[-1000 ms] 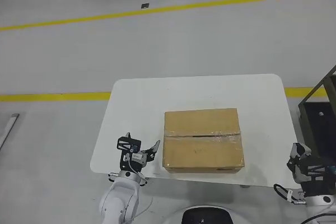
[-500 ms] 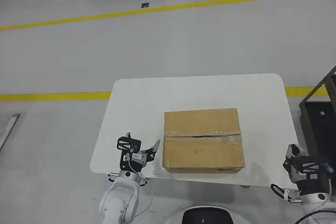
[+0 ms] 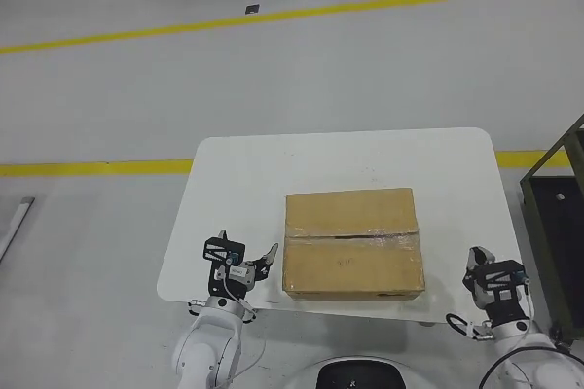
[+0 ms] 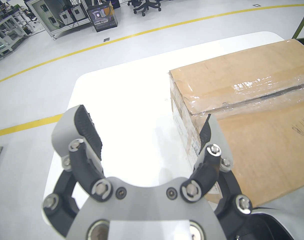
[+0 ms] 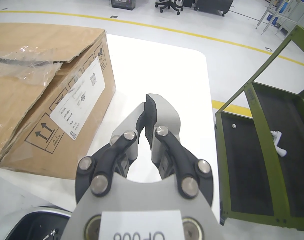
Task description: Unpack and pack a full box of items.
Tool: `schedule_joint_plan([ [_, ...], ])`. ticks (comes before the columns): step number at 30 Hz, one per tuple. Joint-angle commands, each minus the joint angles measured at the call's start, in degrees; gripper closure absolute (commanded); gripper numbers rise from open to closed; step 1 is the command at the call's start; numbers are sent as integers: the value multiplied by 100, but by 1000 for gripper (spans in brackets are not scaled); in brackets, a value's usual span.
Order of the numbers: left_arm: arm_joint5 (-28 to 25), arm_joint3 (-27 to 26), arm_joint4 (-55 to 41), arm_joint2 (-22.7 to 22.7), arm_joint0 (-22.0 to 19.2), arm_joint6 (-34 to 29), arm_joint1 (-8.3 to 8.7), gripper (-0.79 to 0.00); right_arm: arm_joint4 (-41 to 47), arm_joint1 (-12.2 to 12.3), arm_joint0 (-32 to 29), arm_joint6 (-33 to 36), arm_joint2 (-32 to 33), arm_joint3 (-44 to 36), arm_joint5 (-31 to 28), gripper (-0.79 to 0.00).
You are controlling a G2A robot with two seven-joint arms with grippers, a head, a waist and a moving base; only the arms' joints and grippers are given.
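Box [image 3: 350, 243] lies flat (taped seam up), long axis left-right.

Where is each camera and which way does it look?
Top view: above the arms, looking down at the white table and cardboard box; both arms show.
Left wrist view: on that wrist, facing one box end; left gripper shows, fingers open.
Right wrist view: on that wrist, facing the other box end and green cart; right gripper shows, shut.
All share the box.
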Motion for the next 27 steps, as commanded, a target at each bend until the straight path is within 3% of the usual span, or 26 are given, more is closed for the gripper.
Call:
schedule_joint_plan([
  [1,0,0,0,0,0,0,0,-785,115,-4,-23,-4,31,23,-33,0],
  [5,0,0,0,0,0,0,0,-785,402,-10,44,6,64,56,-190,0],
  [27,0,0,0,0,0,0,0,-785,161,-69,745,238,-857,684,-679,0],
])
